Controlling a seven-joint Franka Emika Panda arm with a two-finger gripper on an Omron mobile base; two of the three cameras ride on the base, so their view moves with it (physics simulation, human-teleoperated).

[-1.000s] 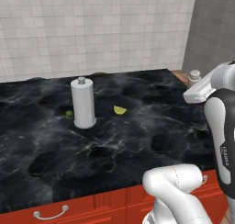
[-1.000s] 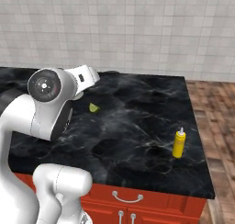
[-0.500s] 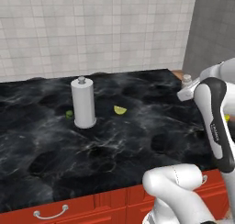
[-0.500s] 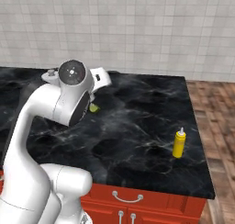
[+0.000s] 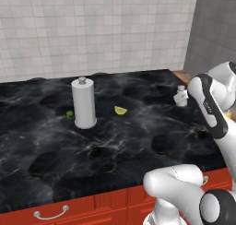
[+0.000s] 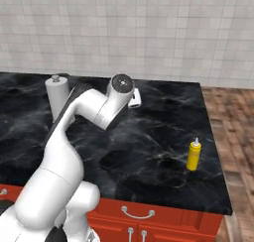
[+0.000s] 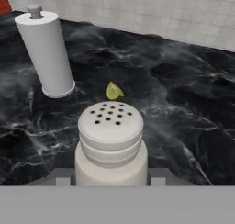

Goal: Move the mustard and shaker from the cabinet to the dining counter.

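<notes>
One item remains in transit: the shaker (image 7: 110, 147), pinched between the jaws, should be lowered upright onto the counter (image 6: 149, 151), well apart from the mustard (image 6: 194, 155), before release.

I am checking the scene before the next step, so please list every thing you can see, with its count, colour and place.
shaker: one, light grey with a holed top, held at the hand, above the dining counter.
mustard: one, yellow, upright near the counter's right front corner.
paper-towel cylinder: one, white, upright on the counter's left part.
lime wedge: one, yellow-green, on the counter beside the cylinder.
small green thing: one, just left of the cylinder.
dining counter: one, black with white veins, over red drawers.
hand: one, closed on the shaker.
</notes>
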